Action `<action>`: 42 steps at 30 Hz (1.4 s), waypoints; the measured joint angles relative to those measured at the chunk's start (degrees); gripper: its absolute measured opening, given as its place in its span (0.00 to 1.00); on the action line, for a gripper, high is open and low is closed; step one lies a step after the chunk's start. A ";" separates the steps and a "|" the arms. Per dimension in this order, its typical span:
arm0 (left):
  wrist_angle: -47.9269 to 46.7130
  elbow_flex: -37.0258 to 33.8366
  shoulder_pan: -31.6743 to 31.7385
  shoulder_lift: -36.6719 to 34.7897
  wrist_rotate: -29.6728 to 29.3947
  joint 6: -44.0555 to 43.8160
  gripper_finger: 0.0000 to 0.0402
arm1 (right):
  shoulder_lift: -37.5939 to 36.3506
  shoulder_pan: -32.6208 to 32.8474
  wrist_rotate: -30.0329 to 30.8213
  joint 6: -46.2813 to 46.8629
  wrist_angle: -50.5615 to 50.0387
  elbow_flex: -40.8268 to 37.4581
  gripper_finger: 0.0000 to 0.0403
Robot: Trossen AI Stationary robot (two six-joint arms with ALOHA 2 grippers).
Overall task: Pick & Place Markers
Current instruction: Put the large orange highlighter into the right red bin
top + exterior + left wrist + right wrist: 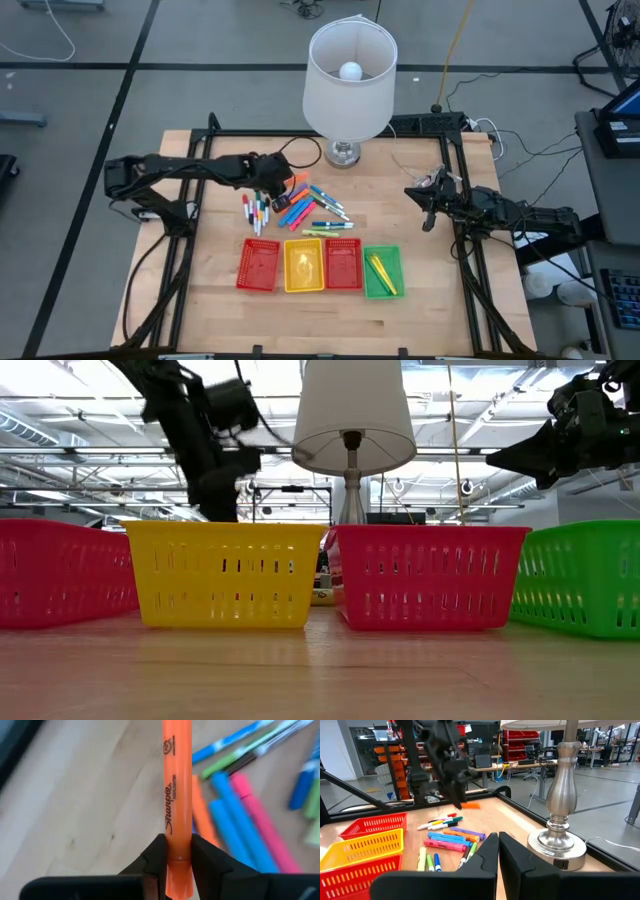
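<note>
From above, the left gripper (275, 182) sits over the far left edge of the loose markers (300, 210), which lie scattered on the table (200, 300) between the lamp (348, 85) and the row of four baskets. The nearer row runs red basket (258, 265), yellow basket (304, 265), second red basket (343, 263), green basket (382, 271); the green one already holds a couple of yellowish markers. The right gripper (428, 205) waits off to the right side of the table, clear of the pile

At table height the baskets block the pile, so only the left arm shows, high behind the yellow basket (225, 575), and the right arm hangs at the upper right

The left wrist view settles the grip: the two fingers (152, 865) are clenched on an orange marker (177, 795), pinching it close to one end, so most of its length sticks out past them. More orange, blue, pink and green markers lie on the wood beyond

The right wrist view shows its own fingers pressed together on nothing, with the left gripper (455, 790) and the orange marker (471, 805) beyond the pile, and the lamp base (557, 845) alongside

Judged from this, the risk is the end grip: with so much marker overhanging, a quick swing could let it pivot or slip out, or the long tip could catch a basket rim on the way down
</note>
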 joint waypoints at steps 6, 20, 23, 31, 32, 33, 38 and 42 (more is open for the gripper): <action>-0.02 0.02 -3.19 -7.37 -0.48 -0.02 0.18 | 0.00 0.00 -0.02 0.00 0.01 0.00 0.00; 0.42 0.04 -9.73 -15.21 -2.43 0.20 0.18 | 0.03 0.00 -0.04 0.83 0.02 0.00 0.00; 0.40 0.04 -10.36 -15.19 -2.46 1.01 0.18 | 0.03 -0.01 -0.04 0.83 0.02 0.00 0.00; 0.55 0.04 -10.73 -14.93 -2.47 1.38 0.18 | 0.03 -0.01 -0.04 1.03 -0.02 0.00 0.00; 0.57 0.04 -10.73 -14.91 -2.47 1.38 0.18 | 0.03 0.00 -0.04 1.04 -0.02 0.00 0.00; 0.74 0.04 -10.73 -14.93 -2.47 1.49 0.18 | 0.03 0.00 -0.04 1.03 -0.02 0.00 0.00; 6.10 0.04 -11.58 -14.91 -0.98 6.99 0.18 | 0.03 0.00 -0.04 1.05 -0.02 0.00 0.00; 14.97 -0.93 -12.62 -14.93 4.93 15.88 0.18 | 0.03 0.00 -0.04 1.03 -0.02 0.00 0.00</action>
